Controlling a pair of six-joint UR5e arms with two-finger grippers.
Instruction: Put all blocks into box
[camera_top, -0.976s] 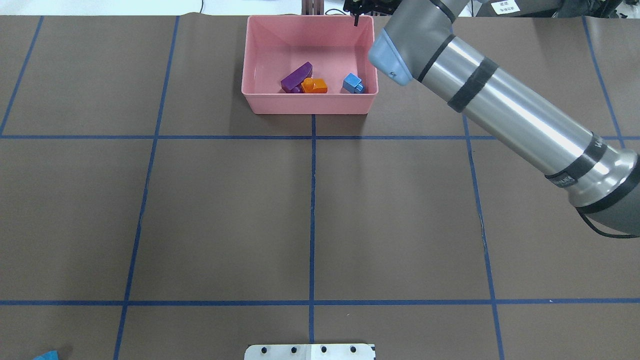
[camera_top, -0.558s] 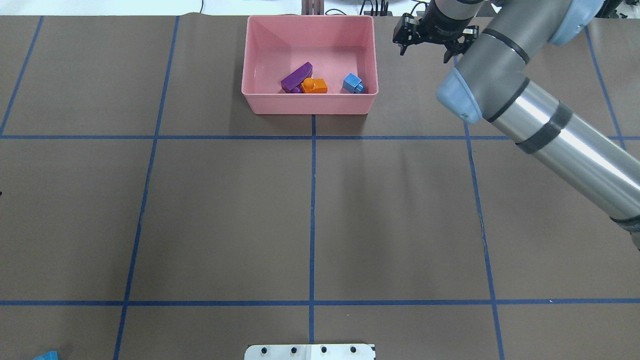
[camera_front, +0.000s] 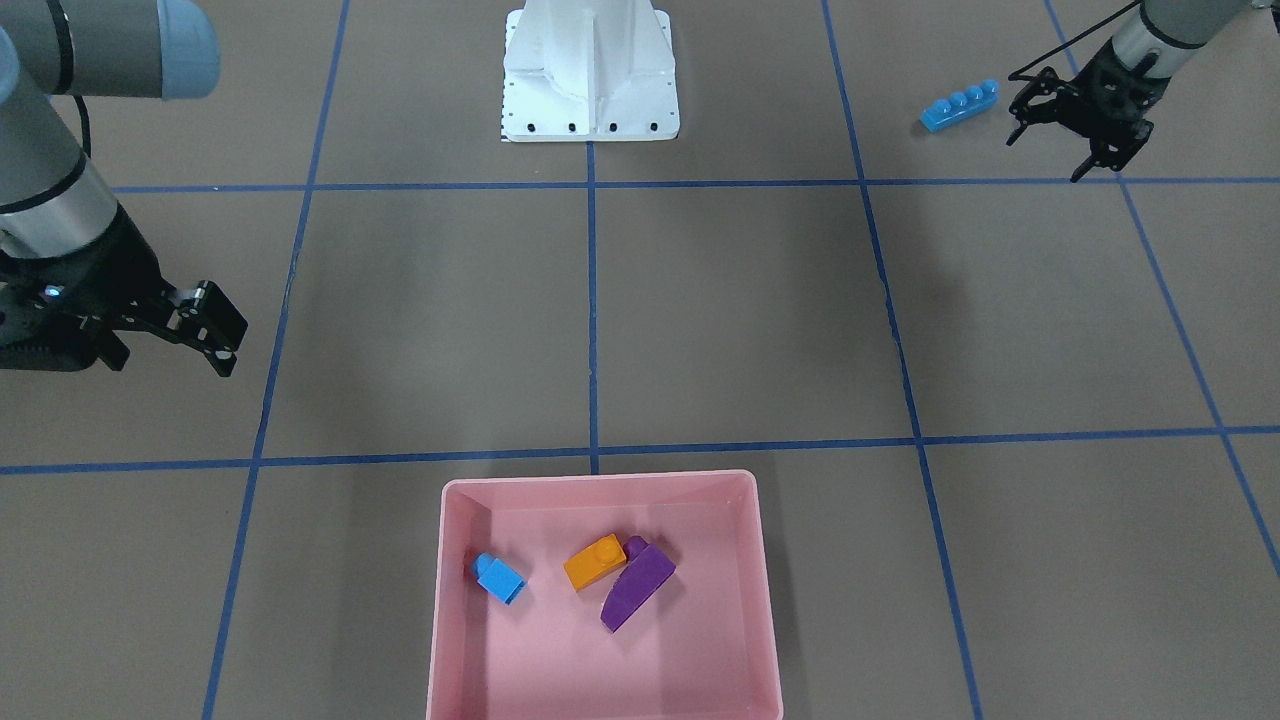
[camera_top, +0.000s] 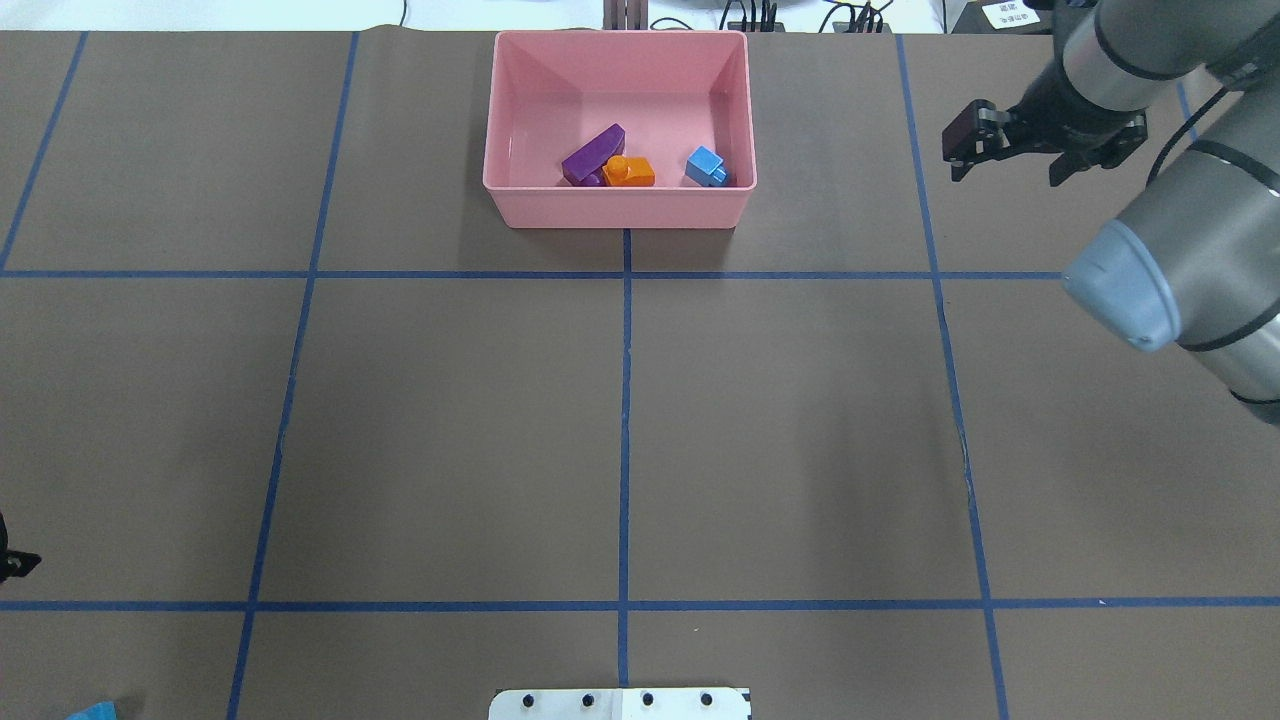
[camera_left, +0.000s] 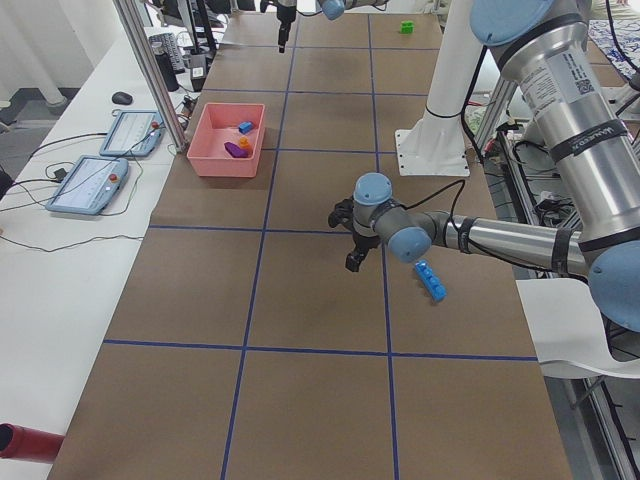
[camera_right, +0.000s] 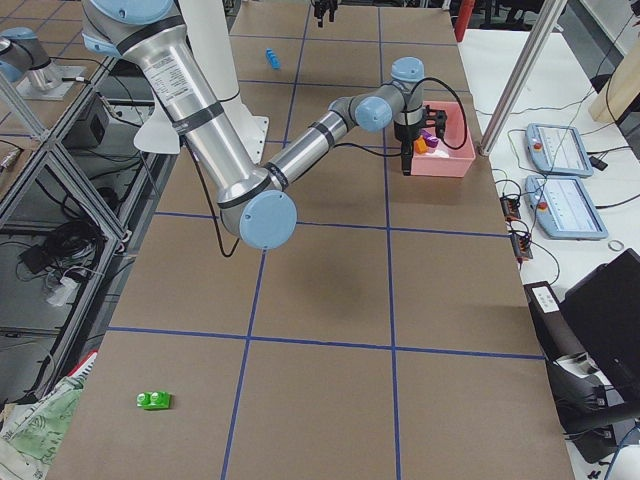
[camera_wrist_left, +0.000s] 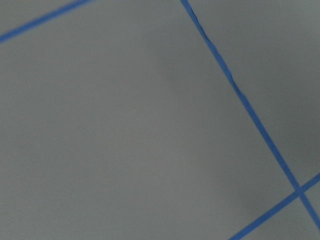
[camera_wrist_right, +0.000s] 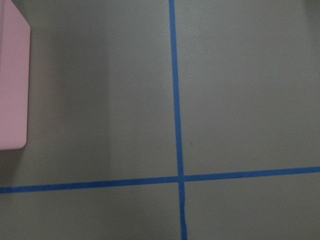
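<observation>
Three bricks lay inside the box (camera_front: 600, 478), which sat at the middle of the bench's far edge, on the operators' side. The purple wedge (camera_front: 638, 590) and the orange brick (camera_front: 594, 563) touched each other near the tray's centre. The small blue brick (camera_front: 499, 578) lay apart from them, close to the wall facing the bench's right end.

Two bricks were out on the brown bench (camera_front: 740, 320). The long blue brick (camera_front: 960, 105) lay toward the robot-side edge, between the white robot base (camera_front: 590, 70) and the left end. The green brick (camera_right: 155, 400) sat well away from everything, near the robot-side corner of the right end.

The left gripper (camera_front: 1050, 155) hung near the long blue brick, on its left-end side and not touching it; its fingers were spread and held nothing. The right gripper (camera_top: 1005, 172) was over the bench close to the far edge, apart from the box on its right-end side, fingers likewise spread and empty. Its wrist camera looked down on a crossing of the blue tape lines (camera_wrist_right: 180, 177), with a corner of the pink tray at the view's left edge
</observation>
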